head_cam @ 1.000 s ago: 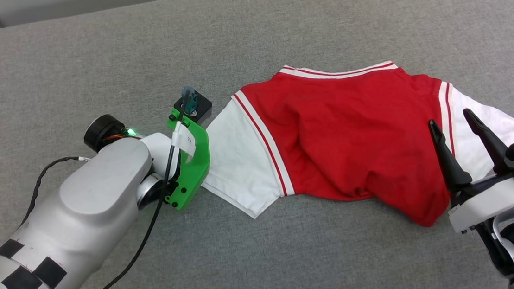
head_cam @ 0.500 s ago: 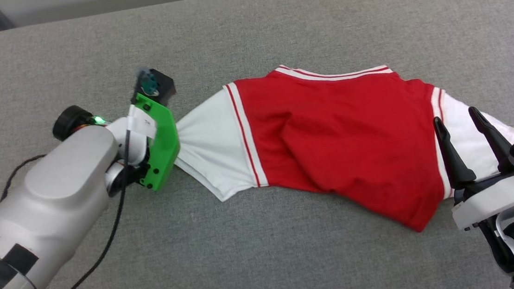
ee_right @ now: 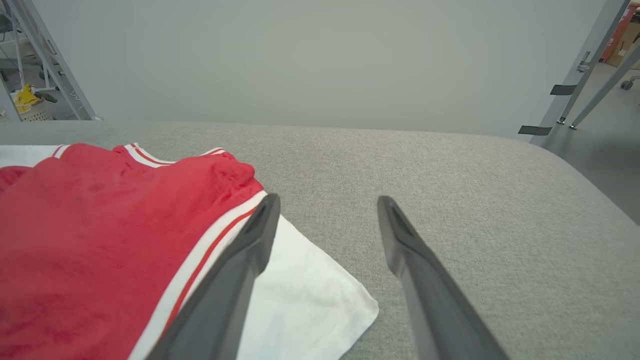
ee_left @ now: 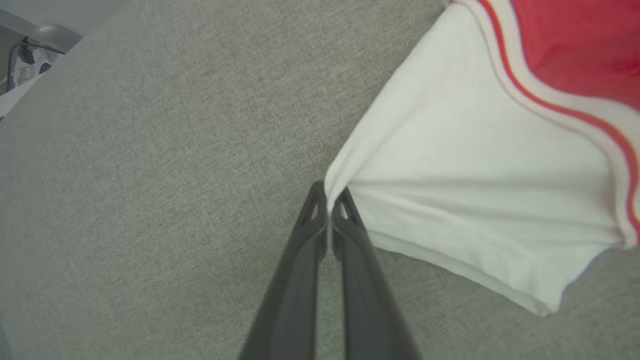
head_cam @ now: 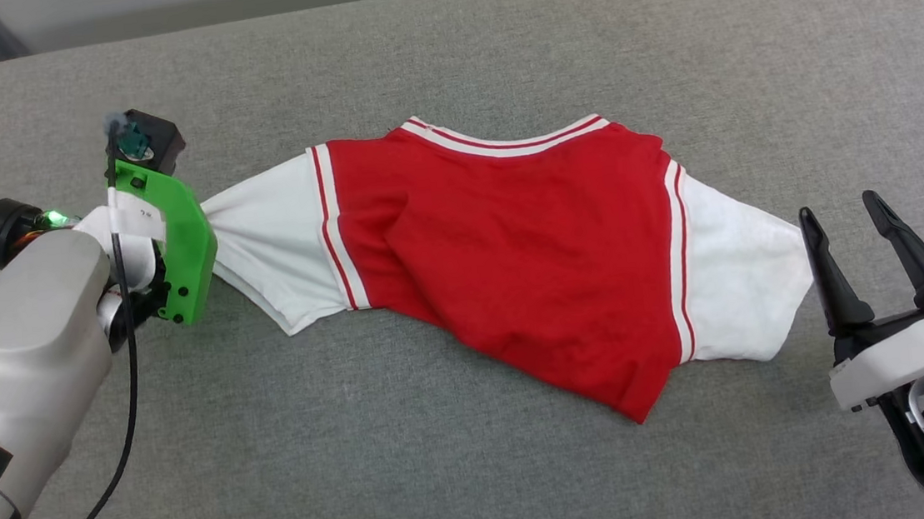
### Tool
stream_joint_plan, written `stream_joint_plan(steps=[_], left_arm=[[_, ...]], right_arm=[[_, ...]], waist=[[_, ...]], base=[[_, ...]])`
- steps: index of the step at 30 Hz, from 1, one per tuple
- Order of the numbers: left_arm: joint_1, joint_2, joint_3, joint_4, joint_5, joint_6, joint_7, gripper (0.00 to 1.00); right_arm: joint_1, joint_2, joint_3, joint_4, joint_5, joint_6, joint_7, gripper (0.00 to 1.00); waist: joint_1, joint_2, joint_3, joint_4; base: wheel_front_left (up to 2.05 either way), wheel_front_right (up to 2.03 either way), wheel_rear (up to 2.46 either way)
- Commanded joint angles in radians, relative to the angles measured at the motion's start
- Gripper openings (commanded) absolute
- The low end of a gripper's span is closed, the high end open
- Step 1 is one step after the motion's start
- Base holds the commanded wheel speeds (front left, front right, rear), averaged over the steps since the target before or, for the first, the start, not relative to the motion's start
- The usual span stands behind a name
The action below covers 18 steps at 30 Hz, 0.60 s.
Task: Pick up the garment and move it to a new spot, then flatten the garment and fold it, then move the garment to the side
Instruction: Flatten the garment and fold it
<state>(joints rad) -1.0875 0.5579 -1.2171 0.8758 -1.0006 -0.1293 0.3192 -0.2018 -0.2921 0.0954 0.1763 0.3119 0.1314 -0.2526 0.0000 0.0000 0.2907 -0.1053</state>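
Open grey surface [head_cam: 482, 492] around garment [head_cam: 512, 263]

The shirt [head_cam: 528, 254] has a red body, plain white sleeves [head_cam: 277, 250] and red-and-white striped trim [head_cam: 502, 147] at the collar and sleeve seams; the table cover [head_cam: 482, 492] is a uniform mottled grey weave. The left arm [head_cam: 18, 348] is silver-grey with black rectangular patches, its bracket [head_cam: 184, 242] bright green and its cable [head_cam: 129, 422] black. The right gripper [head_cam: 838, 204] has black fingers [head_cam: 830, 277] on a white mount [head_cam: 905, 354]
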Motion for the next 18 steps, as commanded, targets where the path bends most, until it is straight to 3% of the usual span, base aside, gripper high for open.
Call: stream_joint_plan(steps=[1,2,7,10,13,18], left_arm=[[0.016,-0.01,0.005,0.014,-0.014,-0.001,-0.034,0.37],[0.02,-0.014,0.002,0.017,-0.007,-0.001,-0.062,1.0],[0.044,-0.03,0.031,0.032,0.009,0.001,-0.283,1.0],[0.063,-0.034,0.049,0.026,0.024,0.025,-0.413,1.0],[0.094,-0.037,0.081,0.004,0.024,0.065,-0.531,1.0],[0.151,-0.022,0.174,-0.117,0.07,0.174,-0.58,1.0]], right_arm=[[0.011,-0.008,-0.005,0.006,-0.004,-0.001,-0.009,1.0],[0.011,-0.011,-0.006,0.007,-0.004,-0.001,-0.009,1.0],[0.0,-0.044,-0.024,0.005,-0.001,-0.001,-0.007,1.0],[-0.012,-0.08,-0.03,0.004,0.014,-0.001,0.019,1.0],[-0.032,-0.133,-0.019,-0.006,0.046,-0.001,0.078,1.0],[-0.081,-0.246,0.041,-0.022,0.143,-0.001,0.249,1.0]], waist=[[0.0,0.0,-0.009,0.004],[0.0,0.0,-0.014,0.005],[0.0,0.0,-0.055,0.017],[0.0,0.0,-0.08,0.029],[0.0,0.0,-0.102,0.044],[0.0,0.0,-0.115,0.067]], base=[[0.0,0.0,0.0],[0.0,0.0,0.0],[0.0,0.0,0.0],[0.0,0.0,0.0],[0.0,0.0,0.0],[0.0,0.0,0.0]])
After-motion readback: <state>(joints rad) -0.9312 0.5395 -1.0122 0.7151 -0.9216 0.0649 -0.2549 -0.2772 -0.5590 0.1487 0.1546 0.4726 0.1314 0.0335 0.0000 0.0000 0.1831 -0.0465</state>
